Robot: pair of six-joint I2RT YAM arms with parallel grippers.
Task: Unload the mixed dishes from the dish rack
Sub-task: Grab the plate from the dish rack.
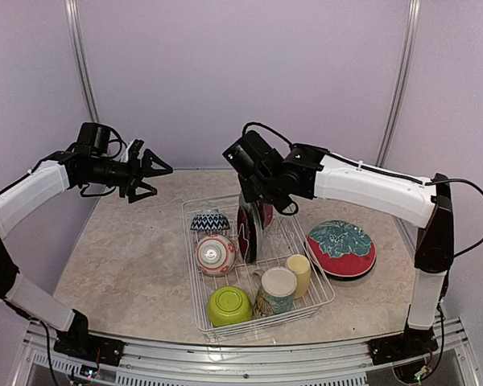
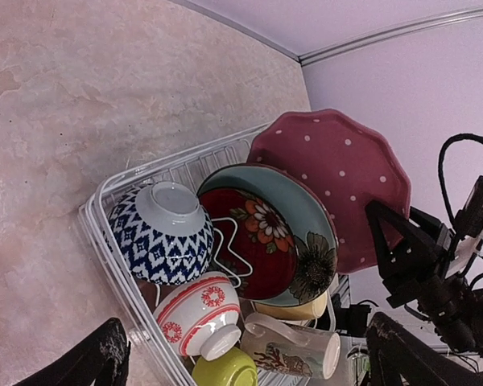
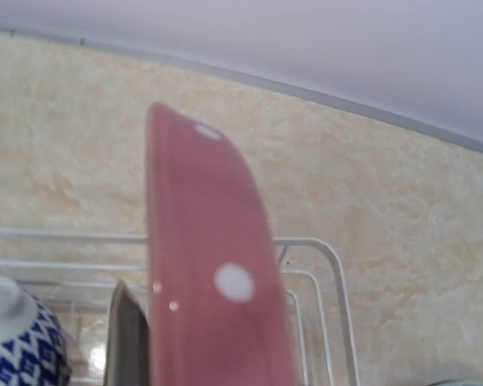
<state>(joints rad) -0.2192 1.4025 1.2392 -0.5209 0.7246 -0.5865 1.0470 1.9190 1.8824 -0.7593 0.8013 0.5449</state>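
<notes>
Pink dotted plate [image 3: 209, 265], edge-on from right wrist, face-on from left

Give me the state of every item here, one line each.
right gripper, shut on the pink dotted plate
pink dotted plate, upright, gripped at its rim
left gripper, open, empty
teal-rimmed plate, upright in the rack
blue zigzag bowl, foot up, in rack
red-white bowl, foot up, in rack
lime green bowl, in rack
mug, in rack
yellow cup, in rack
red floral plate, flat on table, outside rack
</notes>
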